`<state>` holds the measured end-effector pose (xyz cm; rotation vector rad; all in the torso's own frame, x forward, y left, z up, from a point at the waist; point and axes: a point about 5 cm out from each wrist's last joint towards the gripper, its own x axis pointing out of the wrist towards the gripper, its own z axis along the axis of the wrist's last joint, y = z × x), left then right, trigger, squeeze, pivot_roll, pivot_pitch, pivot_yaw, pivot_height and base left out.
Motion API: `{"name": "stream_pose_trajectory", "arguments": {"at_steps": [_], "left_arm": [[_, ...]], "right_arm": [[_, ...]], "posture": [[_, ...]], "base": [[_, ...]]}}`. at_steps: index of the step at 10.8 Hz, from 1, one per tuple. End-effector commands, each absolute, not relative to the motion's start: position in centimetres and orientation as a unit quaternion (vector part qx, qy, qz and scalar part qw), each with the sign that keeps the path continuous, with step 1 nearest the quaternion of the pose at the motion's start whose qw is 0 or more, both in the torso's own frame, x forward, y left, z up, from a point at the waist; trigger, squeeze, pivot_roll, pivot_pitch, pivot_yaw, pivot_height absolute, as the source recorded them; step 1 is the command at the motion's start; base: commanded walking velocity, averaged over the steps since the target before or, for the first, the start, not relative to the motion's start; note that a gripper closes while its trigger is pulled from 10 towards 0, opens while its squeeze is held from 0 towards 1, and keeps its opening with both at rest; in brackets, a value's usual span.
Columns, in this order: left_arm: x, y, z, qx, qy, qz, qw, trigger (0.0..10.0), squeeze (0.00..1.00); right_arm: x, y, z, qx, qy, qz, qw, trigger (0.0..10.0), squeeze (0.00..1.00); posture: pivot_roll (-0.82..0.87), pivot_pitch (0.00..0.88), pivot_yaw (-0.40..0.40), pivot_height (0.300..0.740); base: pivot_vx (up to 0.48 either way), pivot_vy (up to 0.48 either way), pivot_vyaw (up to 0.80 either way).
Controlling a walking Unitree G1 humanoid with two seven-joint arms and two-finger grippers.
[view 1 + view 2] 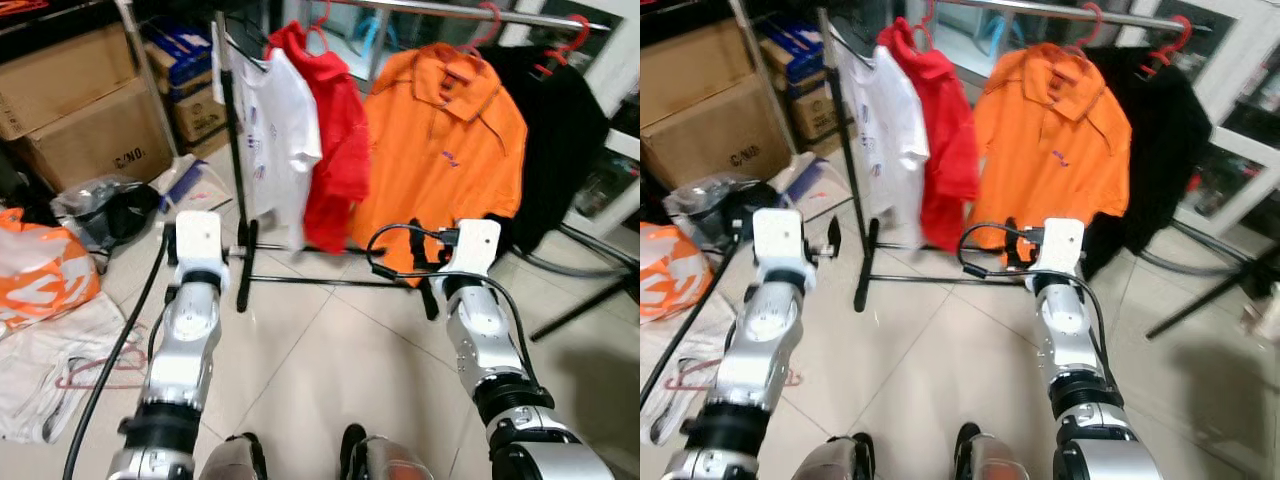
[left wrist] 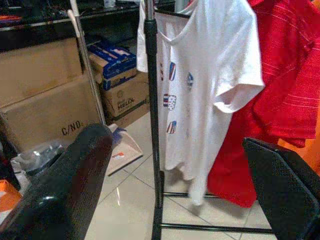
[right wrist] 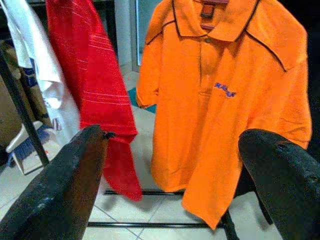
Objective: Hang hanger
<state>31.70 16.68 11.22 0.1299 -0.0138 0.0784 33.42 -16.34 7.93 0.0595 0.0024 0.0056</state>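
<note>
Hanger (image 1: 100, 368): a thin pink wire-style clothes hanger lies flat on pale cloth (image 1: 45, 375) on the floor, lower left of the left eye view, beside the left arm. Judged light, fairly stiff, and smooth enough to slip; it lies low, so pinch it at the hook neck or along the bottom bar. The left hand (image 2: 180, 200) is spread wide, holds nothing, and faces the white T-shirt (image 2: 200, 90). The right hand (image 3: 175, 190) is likewise spread and empty, facing the orange polo shirt (image 3: 225, 95). The garment rail (image 1: 520, 18) crosses the upper right, well apart from the hanger.
</note>
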Motion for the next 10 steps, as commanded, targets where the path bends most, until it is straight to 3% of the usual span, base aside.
{"name": "stream_pose_trajectory", "arguments": {"at_steps": [1, 10], "left_arm": [[31.7, 16.4, 11.2, 0.063, -0.004, 0.033, 0.997, 10.0, 0.0], [32.8, 16.0, 12.1, 0.047, -0.024, 0.04, 0.998, 10.0, 0.0]], "right_arm": [[33.5, -16.1, 7.9, 0.034, 0.002, 0.004, 0.999, 10.0, 0.0], [34.1, -15.6, 8.4, 0.02, 0.001, 0.027, 0.999, 10.0, 0.0]], "posture": [[-0.04, 0.148, -0.075, 0.74], [-0.03, 0.16, -0.106, 0.74]], "base": [[0.0, 0.0, 0.0], [0.0, 0.0, 0.0]]}}
